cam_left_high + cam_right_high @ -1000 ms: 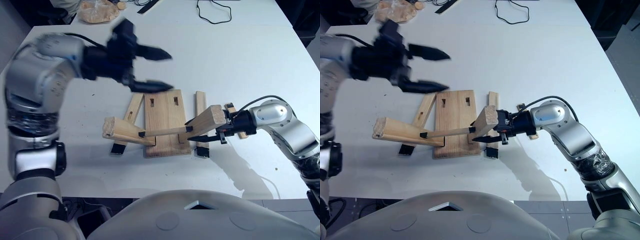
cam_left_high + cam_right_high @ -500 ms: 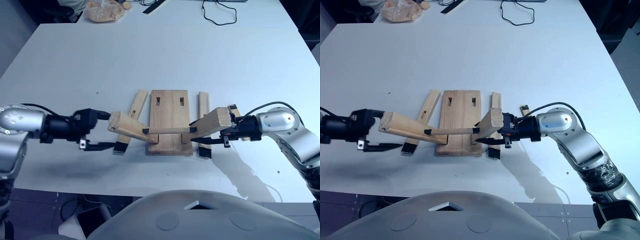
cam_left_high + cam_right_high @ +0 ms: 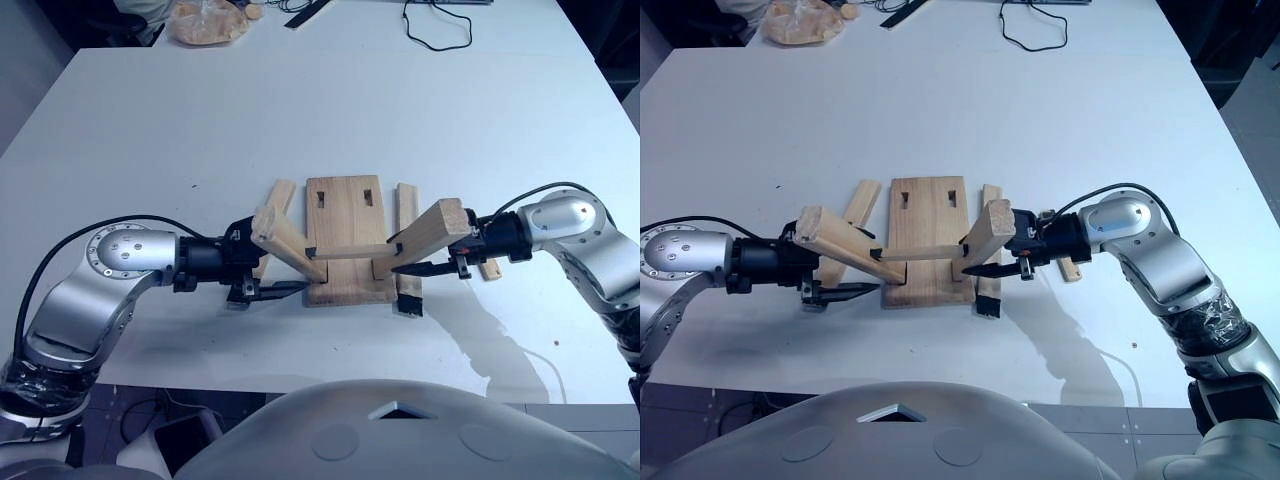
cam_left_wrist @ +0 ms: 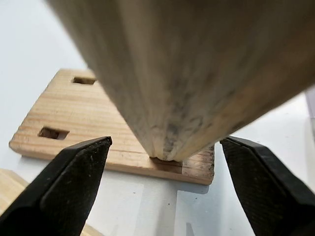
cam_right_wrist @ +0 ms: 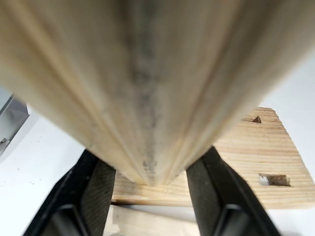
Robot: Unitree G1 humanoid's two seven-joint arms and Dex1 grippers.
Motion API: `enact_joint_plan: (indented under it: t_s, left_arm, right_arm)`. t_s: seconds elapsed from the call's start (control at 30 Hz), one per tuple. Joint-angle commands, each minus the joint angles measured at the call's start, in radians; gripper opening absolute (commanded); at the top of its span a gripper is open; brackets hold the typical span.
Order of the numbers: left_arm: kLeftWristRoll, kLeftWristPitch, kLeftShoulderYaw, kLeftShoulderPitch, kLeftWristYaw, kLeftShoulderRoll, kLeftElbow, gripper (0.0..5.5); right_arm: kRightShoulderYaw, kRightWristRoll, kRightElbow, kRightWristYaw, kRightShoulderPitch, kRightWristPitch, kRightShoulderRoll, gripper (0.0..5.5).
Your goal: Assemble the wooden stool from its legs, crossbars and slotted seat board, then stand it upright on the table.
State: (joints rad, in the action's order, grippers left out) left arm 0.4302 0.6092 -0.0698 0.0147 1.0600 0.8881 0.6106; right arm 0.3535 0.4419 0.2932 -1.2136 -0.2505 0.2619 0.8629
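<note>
Legs: 4 showing; left leg (image 3: 283, 238) and right leg (image 3: 432, 230) sitting tilted over the seat board (image 3: 345, 212), joined by 1 crossbar (image 3: 350, 251); 2 loose legs (image 3: 280, 195) lying beside it on the tabletop (image 3: 450, 120).
Left hand (image 3: 272, 265): gaping wide, straddling left leg, holding nothing.
Right hand (image 3: 425, 250): clamping right leg.

White table (image 3: 450, 130): seat board (image 3: 345, 215), left slat (image 3: 280, 192), right slat (image 3: 404, 205), cable (image 3: 440, 35), bag (image 3: 205, 20).
</note>
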Motion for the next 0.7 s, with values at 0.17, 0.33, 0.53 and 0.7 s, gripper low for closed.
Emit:
enact_joint_plan:
  t_s: [0.17,0.33,0.53,0.7]
  left_arm:
    - [0.007,-0.003,-0.151,-0.146,-0.02,-0.124,0.054,4.1]
    - [0.01,0.032,-0.183,-0.222,-0.035,-0.188,0.043,4.1]
    - [-0.002,0.004,-0.079,-0.081,-0.025,-0.101,0.026,4.1]
    - [-0.196,-0.16,-0.061,0.028,-0.053,-0.002,-0.134,4.41]
  right_arm:
    - [0.229,-0.136,0.029,-0.033,0.0,0.082,-0.094,2.03]
    - [0.233,-0.135,0.018,-0.019,-0.024,0.089,-0.119,2.03]
    - [0.191,-0.118,0.01,-0.01,-0.003,0.078,-0.084,2.03]
    - [0.136,-0.097,0.012,0.043,-0.003,0.094,-0.099,2.03]
